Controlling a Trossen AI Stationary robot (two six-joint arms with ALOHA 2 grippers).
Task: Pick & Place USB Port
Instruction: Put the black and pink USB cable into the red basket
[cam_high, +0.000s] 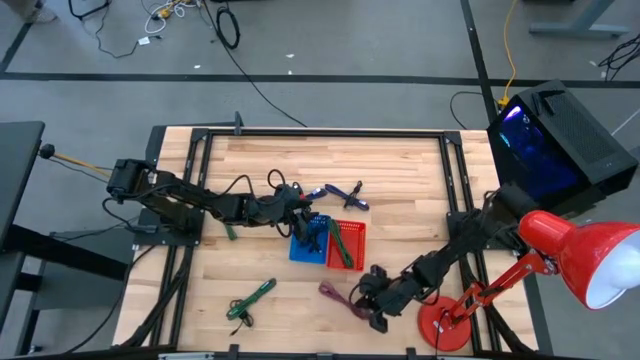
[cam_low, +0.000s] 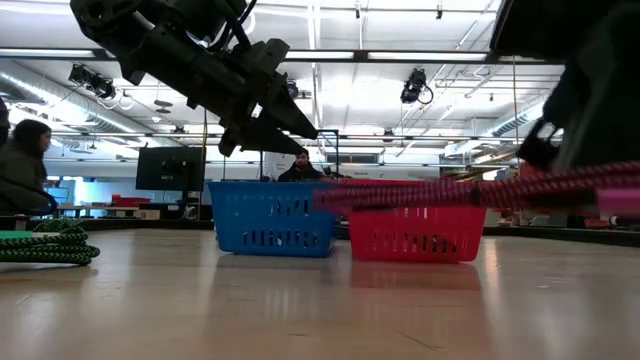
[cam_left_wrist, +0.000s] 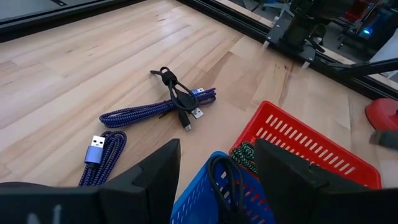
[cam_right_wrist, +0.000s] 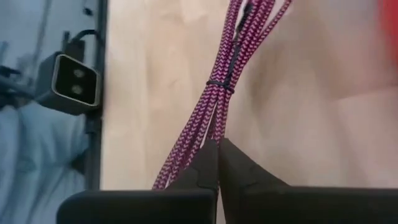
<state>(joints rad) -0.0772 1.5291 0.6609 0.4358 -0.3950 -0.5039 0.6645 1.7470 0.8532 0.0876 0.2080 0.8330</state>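
Note:
A magenta braided USB cable bundle (cam_right_wrist: 222, 74), tied at its middle, is held by my shut right gripper (cam_right_wrist: 217, 149) near the table's front right (cam_high: 372, 300). In the low view the magenta cable (cam_low: 450, 193) hangs about level above the table. My left gripper (cam_left_wrist: 217, 171) stands open over the blue basket (cam_high: 308, 243), which holds a black cable (cam_left_wrist: 224, 177). The red basket (cam_high: 348, 243) beside it holds a green cable (cam_left_wrist: 247, 155). Two purple-blue cables (cam_left_wrist: 180, 102) lie on the table beyond the baskets. Another green cable (cam_high: 250, 298) lies front left. My right gripper pinches several strands of the magenta bundle (cam_right_wrist: 211, 127) between its two fingertips, short of the tie and toward the bundle's right end. The fingers slant down from the table's near right. The bundle reaches out past the fingers, lifted clear of the table and roughly level.
A red desk lamp (cam_high: 575, 250) leans over the right edge, its round base (cam_high: 445, 322) on the table just right of my right arm. A black box with blue lights (cam_high: 550, 140) stands at the far right. Bare wood lies in front of the baskets.

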